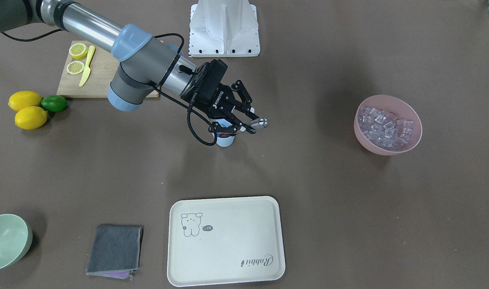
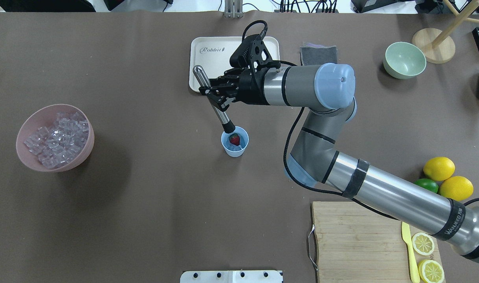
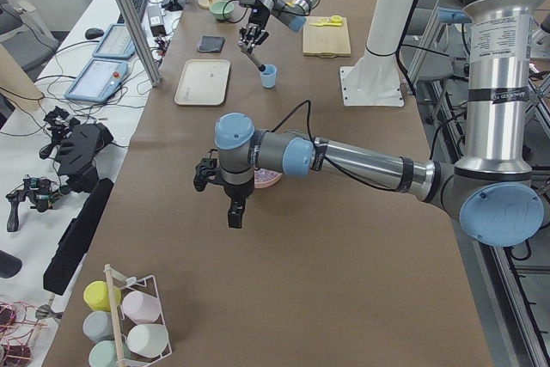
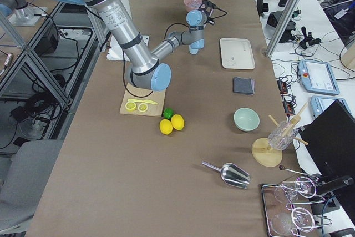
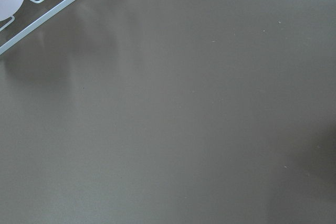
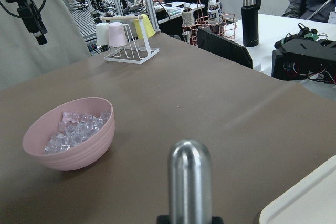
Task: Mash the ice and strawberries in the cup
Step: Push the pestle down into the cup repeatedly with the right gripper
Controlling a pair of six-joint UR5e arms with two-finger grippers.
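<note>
The light blue cup (image 2: 241, 149) stands mid-table with the red strawberry (image 2: 234, 138) inside it, on pale ice. My right gripper (image 2: 215, 99) is shut on a steel muddler (image 2: 203, 80), held tilted, with its black tip at the cup's far rim. From the front, the gripper (image 1: 237, 121) hides most of the cup (image 1: 225, 139). The muddler's round top (image 6: 190, 177) shows at the bottom of the right wrist view. More ice (image 2: 58, 135) fills the pink bowl (image 2: 23, 153). My left gripper (image 3: 234, 211) hangs above the table near the pink bowl; I cannot tell whether it is open.
A cream tray (image 2: 208, 59) lies just beyond the right gripper, with a grey cloth (image 2: 318, 55) and a pale green bowl (image 2: 404, 59) beside it. A cutting board (image 2: 353, 236) holds lemon slices and a yellow knife. Two lemons (image 2: 439, 168) and a lime (image 2: 424, 184) lie nearby.
</note>
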